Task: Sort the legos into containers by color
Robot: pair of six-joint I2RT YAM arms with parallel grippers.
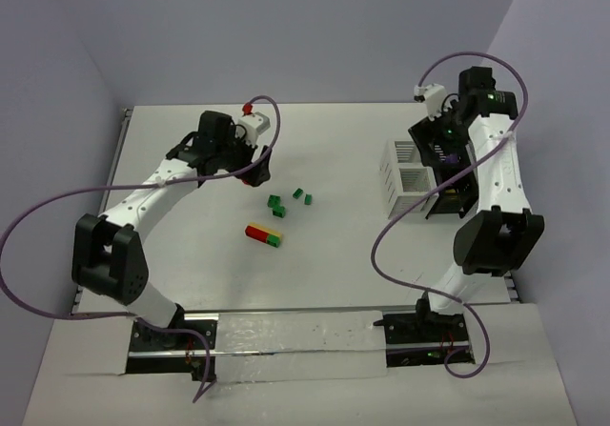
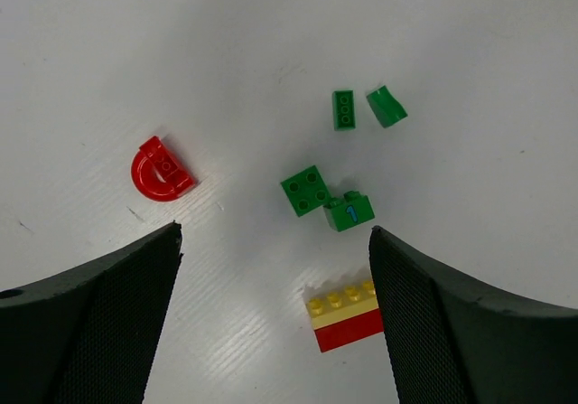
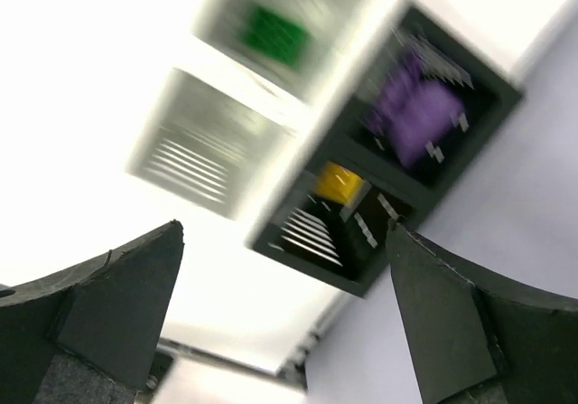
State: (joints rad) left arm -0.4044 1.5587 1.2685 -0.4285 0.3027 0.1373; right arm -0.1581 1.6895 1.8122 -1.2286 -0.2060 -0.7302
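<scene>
While my right gripper (image 3: 284, 237) hangs wide and empty over the black tray (image 3: 348, 282), my left gripper (image 2: 275, 232) gapes above the legos (image 2: 307, 190); next, centre on one, descend

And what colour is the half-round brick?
The half-round brick is red; the left wrist view shows it best.

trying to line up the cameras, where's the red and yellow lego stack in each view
top external: red and yellow lego stack lies mid-table between the two arms, just below the loose green legos.
left wrist: stack at bottom centre-right, one end hidden behind an end effector finger.
right wrist: not in it.
shared landmark: the green legos sit right beside the stack in both the top and left wrist views.
</scene>
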